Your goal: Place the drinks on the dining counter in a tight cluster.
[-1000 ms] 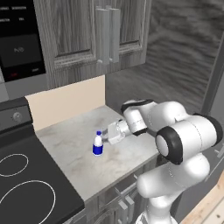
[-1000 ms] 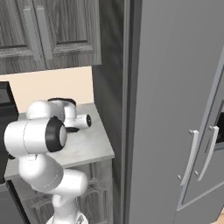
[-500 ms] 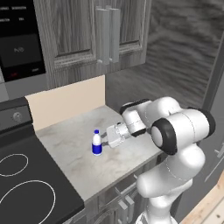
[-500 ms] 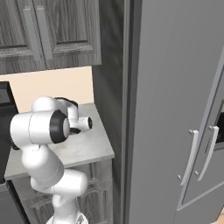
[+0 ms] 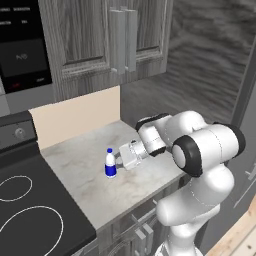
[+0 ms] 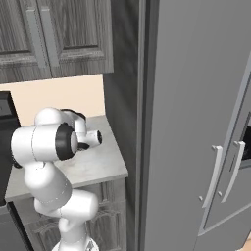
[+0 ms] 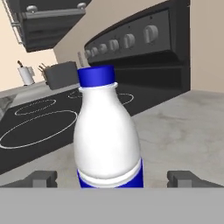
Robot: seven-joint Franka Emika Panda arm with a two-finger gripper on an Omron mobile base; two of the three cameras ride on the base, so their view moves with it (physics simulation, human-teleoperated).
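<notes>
A: Where does the bottle stand?

B: On the small marble surface (image 5: 90, 180) beside the stove (image 5: 30, 220), not the dining counter. The white-and-blue bottle (image 5: 110, 163) is upright, long axis vertical.

A: And the gripper (image 5: 118, 159)?

B: Level, pointing sideways at it. Its fingertips (image 7: 41, 178) stand spread, one on each side of the bottle, holding nothing. The bottle lies dead ahead between them.

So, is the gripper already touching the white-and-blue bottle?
Apart. In the hand view the two fingertips stand wide on either side of the white-and-blue bottle, with bare worktop between each tip and the bottle. The gripper is open.
</notes>
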